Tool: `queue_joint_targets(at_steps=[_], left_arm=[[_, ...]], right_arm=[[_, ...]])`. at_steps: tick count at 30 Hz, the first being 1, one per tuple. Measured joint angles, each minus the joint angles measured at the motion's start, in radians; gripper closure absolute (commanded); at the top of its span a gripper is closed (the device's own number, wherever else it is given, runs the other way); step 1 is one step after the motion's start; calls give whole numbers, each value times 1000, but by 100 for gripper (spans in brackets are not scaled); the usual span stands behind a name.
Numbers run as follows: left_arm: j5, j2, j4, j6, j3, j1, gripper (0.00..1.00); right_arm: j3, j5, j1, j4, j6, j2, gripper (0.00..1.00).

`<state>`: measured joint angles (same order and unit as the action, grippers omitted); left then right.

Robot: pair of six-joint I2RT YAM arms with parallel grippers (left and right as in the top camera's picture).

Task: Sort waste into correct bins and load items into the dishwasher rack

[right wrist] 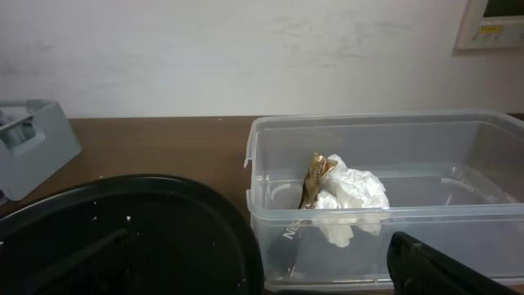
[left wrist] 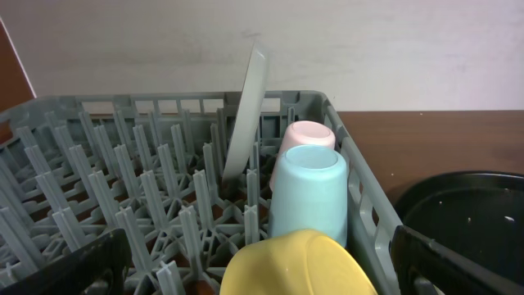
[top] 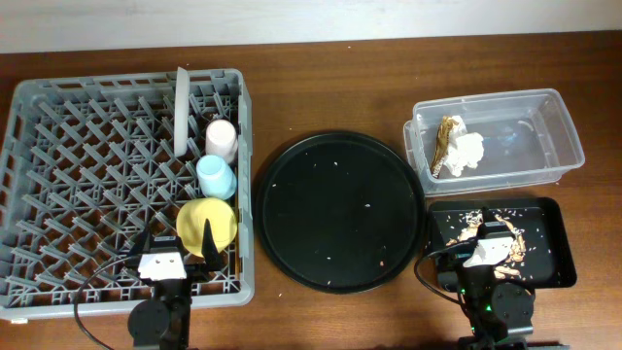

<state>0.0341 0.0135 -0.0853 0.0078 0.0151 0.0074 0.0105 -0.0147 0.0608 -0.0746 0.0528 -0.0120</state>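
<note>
Yellow bowl [left wrist: 299, 262] sits dead ahead between the left gripper [top: 175, 245]'s wide-apart fingers, in the dishwasher rack [top: 58, 146]; right gripper [top: 486, 238], also spread, hangs way off over the black rectangular tray [top: 552, 216].

Inside the dishwasher rack [top: 87, 175], the 3 o'clock side is crowded. A plate [top: 181, 112] stands on edge near 1, and the pink cup [top: 222, 138], blue cup [top: 216, 177] and yellow bowl [top: 207, 224] run in a line toward 5. From 7 to 11 o'clock there are only bare pegs, open from above. The round black tray [top: 340, 209] lies low and flat mid-table, easy to cross. At the table's 2 o'clock the clear tub [top: 573, 146] has raised walls, and the napkin [top: 468, 151] and wrapper [top: 445, 141] fill its 9 o'clock end.
</note>
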Motion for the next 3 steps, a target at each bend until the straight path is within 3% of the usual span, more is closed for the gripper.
queue_joint_targets(at_steps=[3], left_arm=[[0,0,0,0,0,0,0]], right_arm=[[0,0,0,0,0,0,1]])
